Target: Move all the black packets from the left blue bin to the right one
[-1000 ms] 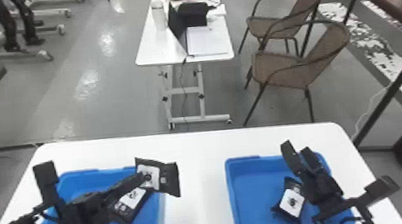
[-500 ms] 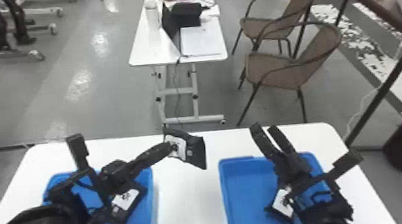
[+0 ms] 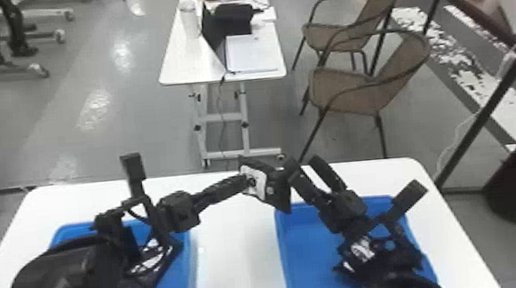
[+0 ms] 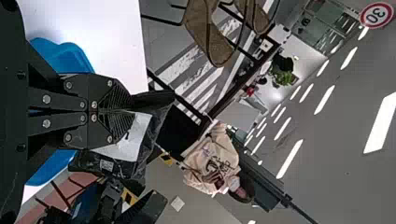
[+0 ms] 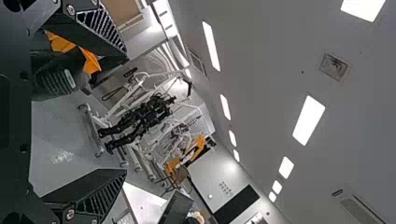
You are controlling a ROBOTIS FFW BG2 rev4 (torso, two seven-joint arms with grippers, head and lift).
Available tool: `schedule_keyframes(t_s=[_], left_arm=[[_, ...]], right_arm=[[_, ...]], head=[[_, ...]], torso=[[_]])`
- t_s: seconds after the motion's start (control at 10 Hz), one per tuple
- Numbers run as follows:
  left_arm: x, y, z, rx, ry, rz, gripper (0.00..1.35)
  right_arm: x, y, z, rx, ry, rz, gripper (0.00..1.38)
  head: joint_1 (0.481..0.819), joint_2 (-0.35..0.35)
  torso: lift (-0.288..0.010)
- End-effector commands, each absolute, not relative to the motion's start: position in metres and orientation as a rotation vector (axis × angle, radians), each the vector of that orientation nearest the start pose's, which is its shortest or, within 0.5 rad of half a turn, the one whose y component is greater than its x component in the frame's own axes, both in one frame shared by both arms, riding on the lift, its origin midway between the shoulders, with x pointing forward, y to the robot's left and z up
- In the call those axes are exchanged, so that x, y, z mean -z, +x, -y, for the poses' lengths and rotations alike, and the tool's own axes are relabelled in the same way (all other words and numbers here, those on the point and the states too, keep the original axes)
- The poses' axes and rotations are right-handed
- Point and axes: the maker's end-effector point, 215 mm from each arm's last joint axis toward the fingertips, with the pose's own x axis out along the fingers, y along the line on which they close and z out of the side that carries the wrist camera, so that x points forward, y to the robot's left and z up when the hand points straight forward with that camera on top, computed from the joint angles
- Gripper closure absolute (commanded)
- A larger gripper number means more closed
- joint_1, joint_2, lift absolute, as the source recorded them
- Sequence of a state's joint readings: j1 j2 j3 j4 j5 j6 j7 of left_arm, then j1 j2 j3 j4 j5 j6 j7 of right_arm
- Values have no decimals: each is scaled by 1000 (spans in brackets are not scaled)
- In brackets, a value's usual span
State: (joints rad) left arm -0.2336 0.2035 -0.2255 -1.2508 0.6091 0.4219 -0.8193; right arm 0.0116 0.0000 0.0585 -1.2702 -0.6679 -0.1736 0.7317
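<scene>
Blk pkt [image 3: 278,189], tilted, nr R bin [image 3: 309,261]

You will find both arms finished in black. Your left arm [image 3: 72,278] has a broad, rounded housing; a thin black cable [image 3: 136,216] loops beside its bracket. Note one rectangular black block on each arm, left [image 3: 133,168] and right [image 3: 409,199]. Your left gripper [image 3: 249,181] and right gripper [image 3: 302,164] extend from compact, boxy black bodies. In the left wrist view, you see two flat link bars [image 4: 58,100] with round silver screws [image 4: 46,99]. In the right wrist view, you see wedge-shaped fingers [image 5: 105,200] with slanted ribs.
</scene>
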Motion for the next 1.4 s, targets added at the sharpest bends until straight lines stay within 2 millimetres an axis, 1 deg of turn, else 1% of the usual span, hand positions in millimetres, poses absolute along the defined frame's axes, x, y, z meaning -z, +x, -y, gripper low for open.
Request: schedule_keyframes(t_s=[0.0, 0.3, 0.4, 0.5, 0.6, 0.7, 0.8, 0.9, 1.1, 1.2, 1.3], left_arm=[[411, 531, -34, 993, -573, -422, 1217], [407, 531, -20, 1019, -590, -428, 1217], [406, 531, -18, 1022, -593, -428, 1217], [404, 532, -17, 1023, -596, -424, 1217], [403, 532, -17, 1024, -597, -421, 1217], [401, 533, -16, 1025, -605, -417, 1217], [400, 532, -15, 1027, -612, -415, 1217], [399, 532, -14, 1029, -621, -413, 1217], [400, 530, -13, 1028, -632, -414, 1216], [407, 529, -16, 1001, -638, -416, 1184], [413, 526, -22, 970, -684, -414, 1044]], right_arm=[[373, 530, 97, -628, 645, 84, 116], [370, 528, 78, -666, 641, 78, 122], [372, 528, 75, -671, 645, 69, 167], [378, 527, 72, -677, 647, 49, 499], [382, 525, 70, -678, 647, 34, 969], [388, 524, 70, -675, 650, 23, 1092], [391, 524, 70, -672, 655, 16, 1127], [392, 524, 72, -666, 653, 21, 1289], [392, 525, 79, -644, 673, 39, 1285], [393, 526, 82, -635, 688, 41, 1285], [397, 527, 90, -612, 708, 46, 1285]], head=[[695, -70], [695, -65], [695, -64], [695, -61], [695, -59], [695, -57], [695, -57], [695, -57], [695, -63], [695, -66], [695, -69]], torso=[[0], [0], [0], [0], [0], [0], [0], [0], [0], [0], [0]])
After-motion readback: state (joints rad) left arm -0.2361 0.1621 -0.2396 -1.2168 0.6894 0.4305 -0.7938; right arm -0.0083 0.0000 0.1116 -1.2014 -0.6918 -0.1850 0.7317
